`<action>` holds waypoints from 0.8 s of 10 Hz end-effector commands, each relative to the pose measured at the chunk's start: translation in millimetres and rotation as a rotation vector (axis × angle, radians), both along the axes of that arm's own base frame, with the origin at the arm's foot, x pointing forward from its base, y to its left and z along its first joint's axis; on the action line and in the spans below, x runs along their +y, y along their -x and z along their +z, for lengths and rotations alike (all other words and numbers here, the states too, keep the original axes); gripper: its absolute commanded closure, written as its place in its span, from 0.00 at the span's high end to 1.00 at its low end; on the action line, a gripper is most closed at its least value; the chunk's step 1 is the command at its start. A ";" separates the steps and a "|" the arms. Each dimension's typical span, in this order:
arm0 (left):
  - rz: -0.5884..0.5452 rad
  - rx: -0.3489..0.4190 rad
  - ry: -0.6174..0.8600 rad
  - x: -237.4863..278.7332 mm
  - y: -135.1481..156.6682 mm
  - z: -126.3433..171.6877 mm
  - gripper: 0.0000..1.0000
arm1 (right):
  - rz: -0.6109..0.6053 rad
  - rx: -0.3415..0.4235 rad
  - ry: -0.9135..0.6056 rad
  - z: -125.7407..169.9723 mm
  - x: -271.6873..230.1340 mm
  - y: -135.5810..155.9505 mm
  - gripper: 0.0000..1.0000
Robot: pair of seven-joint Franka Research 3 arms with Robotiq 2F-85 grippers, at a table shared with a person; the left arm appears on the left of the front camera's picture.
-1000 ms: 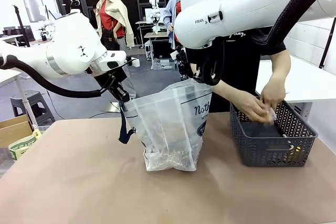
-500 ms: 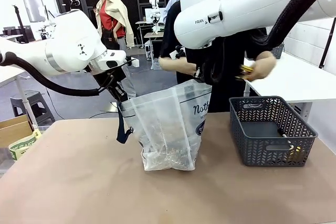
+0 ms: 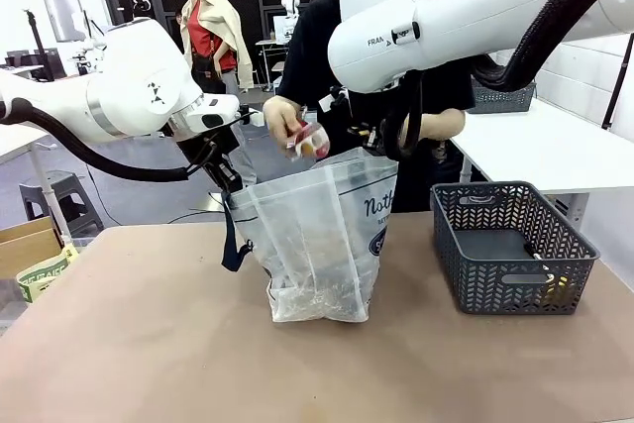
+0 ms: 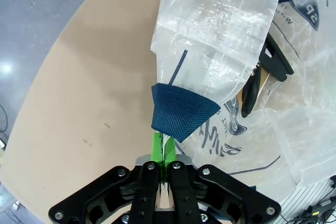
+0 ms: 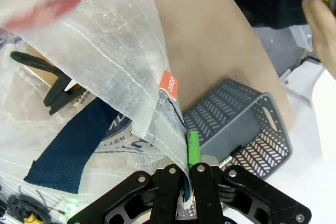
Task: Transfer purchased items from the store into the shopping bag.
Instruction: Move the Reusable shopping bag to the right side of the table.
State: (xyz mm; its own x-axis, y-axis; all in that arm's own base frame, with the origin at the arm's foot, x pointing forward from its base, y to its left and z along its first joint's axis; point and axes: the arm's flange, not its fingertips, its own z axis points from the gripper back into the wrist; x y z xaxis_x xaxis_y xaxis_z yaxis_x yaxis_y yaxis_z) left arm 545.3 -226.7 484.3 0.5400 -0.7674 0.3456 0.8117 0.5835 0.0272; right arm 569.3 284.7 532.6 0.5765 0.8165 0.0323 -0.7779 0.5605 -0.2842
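The translucent white shopping bag (image 3: 322,245) stands upright mid-table, its mouth held wide. My left gripper (image 3: 224,177) is shut on the bag's left rim by its navy strap handle (image 4: 181,111); the left wrist view has my left gripper (image 4: 164,153) pinching the plastic. At the bag's right rim, my right gripper (image 3: 381,151) is shut on the plastic, and its wrist view shows my right gripper (image 5: 189,156) clamped there. A person's hand (image 3: 287,124) holds a small red and white item (image 3: 310,142) just above the bag's mouth. A black item (image 4: 268,74) lies inside the bag.
A dark grey lattice basket (image 3: 515,250) sits to the right of the bag with a yellow object (image 3: 555,286) in it. A cardboard box (image 3: 25,250) stands off the table's left edge. The person's other hand (image 5: 320,9) holds a yellow thing near the basket side.
The person's hands left the basket and one has swung left, bringing a red and white item above the bag's mouth. Both grippers keep holding the bag open.
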 end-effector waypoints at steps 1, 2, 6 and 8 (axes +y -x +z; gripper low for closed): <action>0.002 -0.001 -0.002 2.5 -1.0 0.0 0.00 | -0.001 0.000 0.003 0.5 -1.2 -0.1 0.00; 0.002 -0.001 -0.002 2.5 -1.0 0.0 0.00 | -0.001 0.000 0.003 0.5 -1.2 -0.1 0.00; 0.002 -0.001 -0.002 2.5 -1.0 0.0 0.00 | -0.001 0.000 0.003 0.5 -1.2 -0.1 0.00; 0.002 -0.001 -0.002 2.5 -1.0 0.0 0.00 | -0.001 0.000 0.003 0.5 -1.2 -0.1 0.00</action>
State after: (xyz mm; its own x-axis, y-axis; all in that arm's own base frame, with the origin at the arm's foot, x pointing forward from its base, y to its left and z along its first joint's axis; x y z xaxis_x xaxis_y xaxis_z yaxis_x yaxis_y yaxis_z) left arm 545.1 -227.0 484.2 0.5395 -0.7677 0.3458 0.8120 0.5830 0.0274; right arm 569.0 285.4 532.6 0.5757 0.8170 0.0320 -0.7786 0.5597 -0.2838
